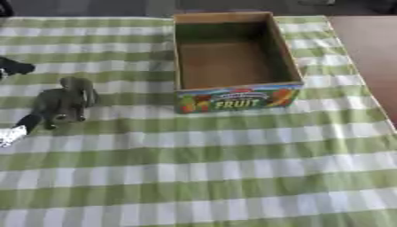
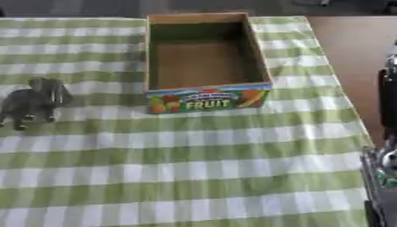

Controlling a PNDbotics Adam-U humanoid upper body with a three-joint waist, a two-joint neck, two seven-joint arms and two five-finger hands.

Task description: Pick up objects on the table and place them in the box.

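one grey toy elephant (image 1: 62, 104) is the only clear object left to collect, standing on the green-and-white checked cloth (image 1: 217, 177) of the desk, off to the left of the cardboard fruit box (image 1: 232, 95) and apart from it. the box looks empty inside, so the task seems barely started. a dark shape at the far left edge of the left eye view (image 1: 14, 68) may be part of the left hand, but i cannot tell how its fingers stand; just below it a small white thing (image 1: 9, 135) lies at the edge, too unclear to name. the right arm (image 2: 386, 133) shows along the right edge of the right eye view, yet the right hand itself is only partly visible. the elephant stands on narrow legs, so a reach that touches its side could tip it or nudge it toward the desk's left edge. its uneven shape could also slip from curled fingers over the box, and a low carry could catch the near box wall and shove the box along the cloth.
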